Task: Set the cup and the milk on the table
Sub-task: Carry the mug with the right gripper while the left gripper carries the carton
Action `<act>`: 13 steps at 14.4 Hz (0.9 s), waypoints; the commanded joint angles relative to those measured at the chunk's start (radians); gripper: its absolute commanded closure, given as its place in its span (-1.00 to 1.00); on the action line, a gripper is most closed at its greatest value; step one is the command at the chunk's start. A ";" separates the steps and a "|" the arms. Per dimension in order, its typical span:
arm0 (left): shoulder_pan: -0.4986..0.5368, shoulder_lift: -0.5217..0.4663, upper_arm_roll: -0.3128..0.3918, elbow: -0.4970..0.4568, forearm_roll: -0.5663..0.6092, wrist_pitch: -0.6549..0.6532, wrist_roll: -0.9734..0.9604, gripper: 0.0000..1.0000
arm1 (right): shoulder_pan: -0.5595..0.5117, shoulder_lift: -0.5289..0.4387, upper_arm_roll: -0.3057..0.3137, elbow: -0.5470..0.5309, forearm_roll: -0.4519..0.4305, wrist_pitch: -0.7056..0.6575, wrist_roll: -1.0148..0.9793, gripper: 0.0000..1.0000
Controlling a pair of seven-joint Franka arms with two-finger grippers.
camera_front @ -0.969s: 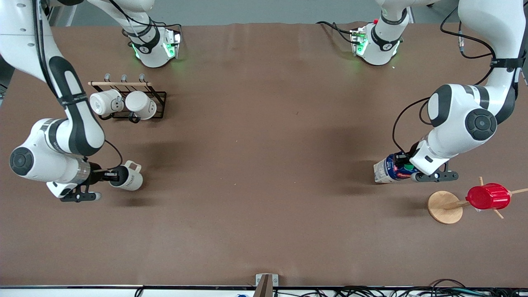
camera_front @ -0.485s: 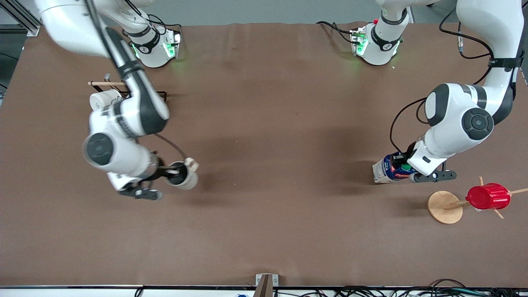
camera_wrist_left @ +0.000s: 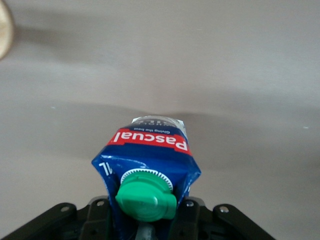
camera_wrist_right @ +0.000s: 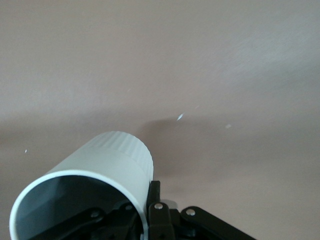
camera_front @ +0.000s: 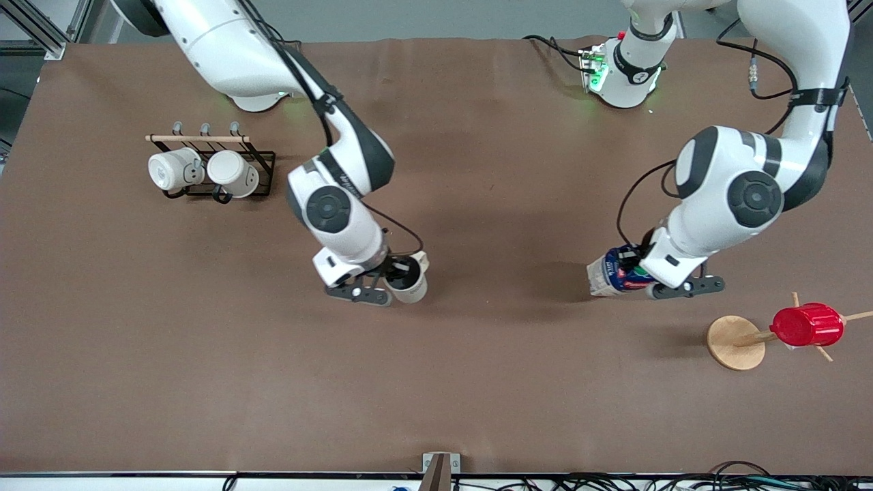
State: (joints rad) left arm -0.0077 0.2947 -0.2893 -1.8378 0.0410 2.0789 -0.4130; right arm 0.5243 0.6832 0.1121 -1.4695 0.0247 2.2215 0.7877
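Note:
My right gripper (camera_front: 394, 275) is shut on the rim of the cup (camera_front: 409, 278), a cream-white mug with a grey inside, and holds it over the middle of the brown table (camera_front: 477, 382). In the right wrist view the cup (camera_wrist_right: 95, 185) shows with one finger inside and one outside its wall. My left gripper (camera_front: 651, 276) is shut on the top of the milk (camera_front: 614, 276), a blue and white carton with a green cap, held above the table toward the left arm's end. In the left wrist view the milk (camera_wrist_left: 147, 160) sits between the black fingers, cap toward the camera.
A black wire rack (camera_front: 262, 164) with two white mugs (camera_front: 174, 170) (camera_front: 233, 172) stands toward the right arm's end. A round wooden disc base (camera_front: 733, 343) with pegs carries a ribbed red cup (camera_front: 807, 324) near the left arm's end, close to the milk.
My right arm has swung the cup from the right arm's end to over the table's middle. My left arm has carried the milk a little toward the middle.

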 commanded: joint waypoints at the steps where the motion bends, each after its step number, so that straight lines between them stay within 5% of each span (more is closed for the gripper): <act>1: -0.069 -0.008 -0.001 0.075 -0.004 -0.055 -0.085 0.83 | 0.019 0.029 -0.012 0.032 -0.063 -0.014 0.041 0.93; 6: -0.213 0.059 -0.001 0.155 -0.001 -0.057 -0.277 0.83 | 0.014 0.038 -0.011 0.031 -0.075 -0.022 0.051 0.46; 10: -0.326 0.153 0.001 0.271 0.005 -0.057 -0.438 0.83 | -0.027 0.007 -0.011 0.038 -0.072 -0.057 0.047 -0.30; 13: -0.412 0.222 0.013 0.357 0.005 -0.057 -0.495 0.84 | -0.065 -0.103 -0.015 0.038 -0.075 -0.141 0.047 -0.86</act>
State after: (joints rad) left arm -0.3716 0.4769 -0.2899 -1.5925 0.0416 2.0603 -0.8714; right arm 0.4948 0.6810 0.0880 -1.4058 -0.0387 2.1351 0.8304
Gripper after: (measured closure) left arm 0.599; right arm 0.251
